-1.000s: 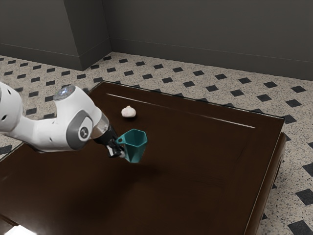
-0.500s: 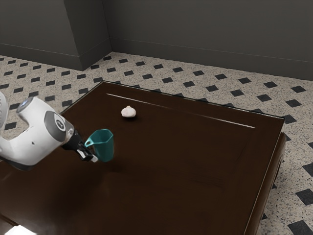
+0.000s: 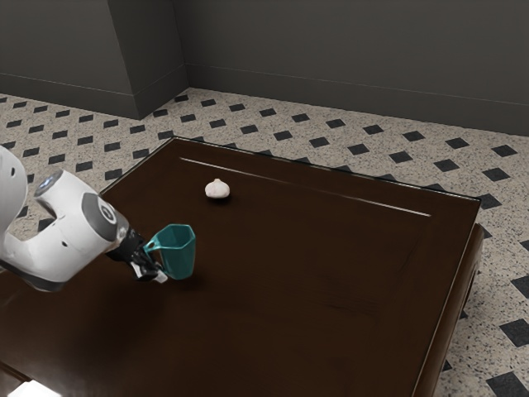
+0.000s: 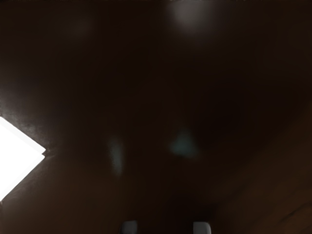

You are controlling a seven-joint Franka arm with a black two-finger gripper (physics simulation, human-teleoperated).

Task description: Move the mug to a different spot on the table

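In the exterior view the teal mug sits in the left part of the dark brown tabletop, toward the near side and well in from the left edge. It stands mouth up, tipped a little. Its base is at the wood or just above it, with a dark shadow directly beneath, and I cannot tell whether it actually touches.

The black jaws are clenched on the mug, grasping it from two sides on the side that faces the arm. Whether they have the handle or the wall cannot be made out. The white arm comes in low from the exterior view's left, and its last grey-capped joint lies just beside the mug.

A small white bulb, like a head of garlic, lies farther back on the tabletop, beyond the mug and a little to its right, well apart from it.

The floor around the table is pale speckled tile with black diamonds, and dark grey walls rise behind it. A bright white patch shows at the near left corner.

In the wrist view the dark wood is close under the hand, with a faint teal glimmer on it and a bright white area beyond the tabletop's edge.
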